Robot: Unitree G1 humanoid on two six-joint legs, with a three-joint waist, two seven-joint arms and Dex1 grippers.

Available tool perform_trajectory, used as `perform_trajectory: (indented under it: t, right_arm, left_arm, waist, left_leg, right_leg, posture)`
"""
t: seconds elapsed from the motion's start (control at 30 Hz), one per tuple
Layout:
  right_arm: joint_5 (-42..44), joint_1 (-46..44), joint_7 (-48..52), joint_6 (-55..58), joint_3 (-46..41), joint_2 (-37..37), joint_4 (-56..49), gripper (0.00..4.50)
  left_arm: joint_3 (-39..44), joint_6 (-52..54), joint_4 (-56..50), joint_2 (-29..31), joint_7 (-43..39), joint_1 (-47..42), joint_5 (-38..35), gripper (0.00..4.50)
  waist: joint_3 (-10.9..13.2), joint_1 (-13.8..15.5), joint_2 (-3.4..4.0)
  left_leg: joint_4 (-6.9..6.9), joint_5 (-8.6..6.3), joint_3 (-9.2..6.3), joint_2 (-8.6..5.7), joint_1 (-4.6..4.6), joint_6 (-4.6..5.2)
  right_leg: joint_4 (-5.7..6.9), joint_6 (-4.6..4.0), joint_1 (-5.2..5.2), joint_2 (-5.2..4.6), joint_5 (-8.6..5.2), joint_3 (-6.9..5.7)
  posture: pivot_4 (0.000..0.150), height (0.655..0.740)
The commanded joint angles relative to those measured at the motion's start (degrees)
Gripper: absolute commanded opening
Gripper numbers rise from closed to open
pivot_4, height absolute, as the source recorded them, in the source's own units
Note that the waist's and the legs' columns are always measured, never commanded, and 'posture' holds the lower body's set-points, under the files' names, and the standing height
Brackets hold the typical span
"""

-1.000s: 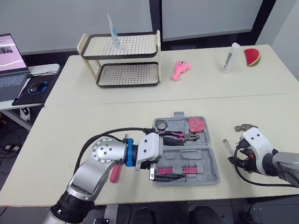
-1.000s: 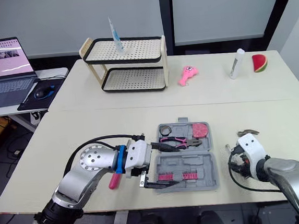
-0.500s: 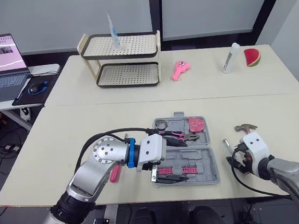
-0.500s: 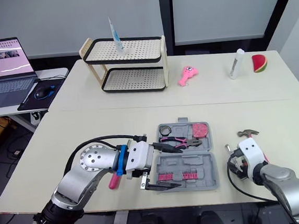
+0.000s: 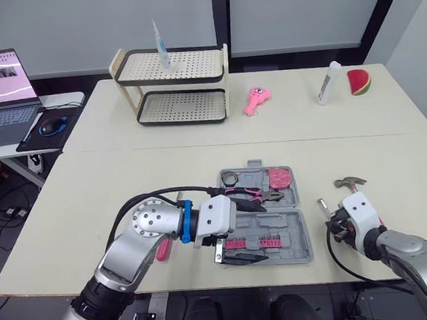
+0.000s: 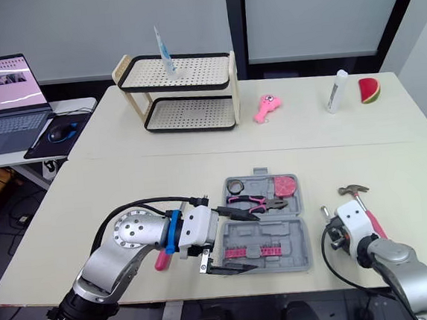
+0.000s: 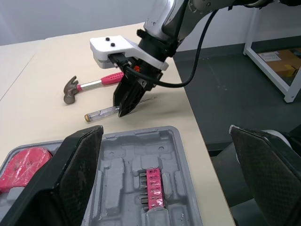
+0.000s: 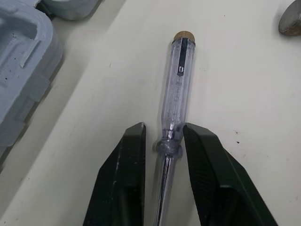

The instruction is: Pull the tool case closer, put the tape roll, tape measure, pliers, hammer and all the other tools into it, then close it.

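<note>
Your tool case (image 7: pixel 117 165) is matt grey moulded plastic. The screwdriver (image 8: pixel 176 89) has a glossy clear plastic handle, a brassy metal cap and a shiny metal shaft. The hammer (image 7: pixel 94 83) pairs dull steel with a ribbed pink grip. The fingers (image 8: pixel 123 188) of the right gripper (image 8: pixel 162 131) look matt black and finely grained; the table (image 8: pixel 244 94), smooth matt cream.

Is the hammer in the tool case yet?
No, the hammer lies on the table to the right of the tool case, not inside it.
</note>
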Motion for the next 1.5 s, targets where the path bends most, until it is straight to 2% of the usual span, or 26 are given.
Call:
perform_trajectory:
  t: [0.03, 0.13, 0.3, 0.43, 0.57, 0.63, 0.8, 0.9, 1.03, 1.13, 1.5]
  right_arm:
    - [-0.2, 0.1, 0.4, -0.9, -0.3, -0.3, 0.5, 0.66]
    - [-0.5, 0.4, 0.7, -1.7, -0.4, -0.6, 0.9, 0.37]
    - [0.0, -0.5, 4.6, -4.0, -0.4, -3.8, -1.6, 0.34]
    - [2.6, -5.5, 19.5, -8.2, 3.9, -14.8, -6.5, 0.34]
    - [0.5, -14.7, 26.9, -7.5, 11.2, -23.6, -9.5, 0.34]
    - [-0.2, -19.9, 29.2, -4.5, 16.3, -25.0, -10.9, 0.34]
    - [-4.5, -33.8, 30.2, 3.1, 29.1, -21.1, -11.6, 0.34]
    - [-5.6, -39.2, 29.0, 6.8, 32.9, -17.2, -10.9, 0.34]
    - [-9.7, -44.2, 30.1, 5.7, 40.4, -15.5, -9.5, 0.34]
    - [-12.0, -46.3, 30.1, 4.9, 44.2, -13.4, -7.2, 0.34]
    - [-17.1, -47.3, 28.5, 2.2, 49.6, -5.3, -0.5, 0.34]
  left_arm:
    - [-0.1, -2.2, 0.4, 0.1, -0.4, 0.6, 0.5, 4.50]
    - [-0.3, -3.5, 1.4, -0.2, -0.5, 1.0, 0.9, 4.50]
    - [1.4, -4.4, 0.8, 0.6, -0.3, 2.0, 0.2, 4.50]
    - [7.3, -5.2, 0.8, 3.2, -0.3, 4.3, -2.7, 4.50]
    - [13.0, -5.5, 3.5, 7.5, -1.9, 7.2, -4.9, 4.50]
    - [15.4, -5.8, 5.5, 8.7, -2.4, 8.0, -5.6, 4.50]
    - [19.5, -4.7, 8.6, 10.9, -3.4, 8.7, -7.4, 4.50]
    - [20.5, -4.8, 9.2, 12.0, -4.1, 9.1, -7.2, 4.50]
    - [21.9, -4.2, 10.1, 14.1, -4.9, 10.0, -7.4, 4.50]
    - [22.1, -5.0, 10.3, 15.4, -5.6, 10.7, -6.8, 4.50]
    - [21.5, -4.5, 7.6, 16.9, -6.4, 12.1, -6.8, 4.50]
  waist:
    - [0.0, 0.0, 0.00]
    - [0.0, 0.0, 0.00]
    - [0.0, 0.1, 0.01]
    - [0.1, -0.5, 0.08]
    - [0.1, -1.1, 0.09]
    - [0.1, -1.1, 0.05]
    - [0.1, -1.1, 0.04]
    - [0.1, -1.1, 0.02]
    - [0.1, -1.1, 0.02]
    - [0.1, -1.3, 0.02]
    - [0.1, -1.3, 0.02]
  left_leg:
    - [0.00, 0.00, 0.00, 0.00, 0.00, 0.00]
    - [0.00, 0.00, -0.01, 0.00, 0.01, 0.00]
    - [0.00, 0.00, 0.00, -0.01, -0.01, 0.00]
    - [0.00, 0.00, 0.02, 0.01, 0.01, 0.01]
    - [-0.03, -0.01, -0.22, 0.07, 0.04, 0.01]
    - [-0.04, -0.01, -0.28, 0.04, 0.02, 0.01]
    - [-0.01, -0.01, -0.35, 0.00, -0.05, 0.01]
    - [0.00, -0.01, -0.41, -0.02, -0.08, 0.01]
    - [0.00, 0.00, -0.44, -0.03, -0.08, 0.01]
    - [-0.01, 0.00, -0.43, -0.02, -0.09, 0.01]
    - [-0.01, 0.00, -0.45, -0.01, -0.15, 0.01]
  right_leg:
    - [0.00, 0.00, 0.00, 0.00, 0.00, 0.00]
    - [0.00, 0.00, 0.00, 0.00, 0.00, 0.00]
    - [0.00, 0.00, 0.00, -0.01, 0.00, 0.00]
    - [0.02, 0.00, -0.04, 0.00, 0.00, 0.02]
    - [-0.01, 0.00, 0.01, 0.10, 0.00, -0.06]
    - [-0.02, -0.01, 0.02, 0.08, 0.00, -0.08]
    - [-0.01, -0.01, -0.02, 0.03, 0.00, -0.12]
    - [-0.01, -0.01, -0.03, 0.01, 0.00, -0.17]
    - [0.01, -0.01, -0.06, -0.02, 0.00, -0.19]
    - [0.06, -0.01, -0.16, -0.03, 0.00, -0.14]
    - [0.10, -0.02, -0.29, -0.03, 0.00, -0.12]
  posture:
    - [0.150, 0.7400]
    - [0.150, 0.7400]
    - [0.150, 0.7400]
    - [0.150, 0.7400]
    - [0.150, 0.7400]
    - [0.150, 0.7400]
    - [0.150, 0.7400]
    - [0.150, 0.7400]
    - [0.150, 0.7400]
    - [0.150, 0.7400]
    - [0.150, 0.7400]
